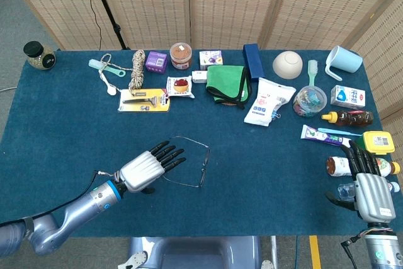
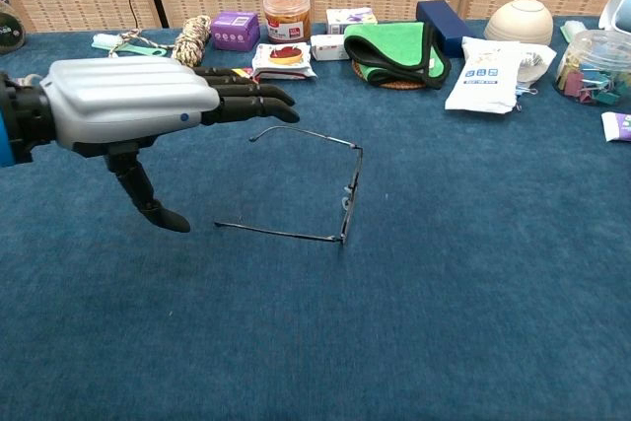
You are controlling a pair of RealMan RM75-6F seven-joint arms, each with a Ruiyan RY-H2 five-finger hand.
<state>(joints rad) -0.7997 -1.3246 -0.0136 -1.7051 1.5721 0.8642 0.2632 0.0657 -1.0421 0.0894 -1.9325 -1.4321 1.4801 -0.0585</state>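
Observation:
A pair of thin wire-framed glasses (image 1: 200,164) (image 2: 335,191) lies unfolded on the blue cloth near the table's front middle. My left hand (image 1: 148,167) (image 2: 148,105) hovers palm down just left of them, its fingers stretched out toward the far temple arm and its thumb hanging down; it holds nothing. At the front right corner my right hand (image 1: 367,188) is held open above the table beside a small bottle (image 1: 340,166), touching nothing that I can make out.
Along the back stand a razor card (image 1: 145,100), rope coil (image 1: 136,67), purple box (image 1: 155,61), jar (image 1: 181,55), green cloth (image 1: 227,82), navy box (image 1: 253,61), wipes pack (image 1: 267,101), bowl (image 1: 287,64) and mug (image 1: 344,60). Bottles and a yellow box (image 1: 379,142) crowd the right edge.

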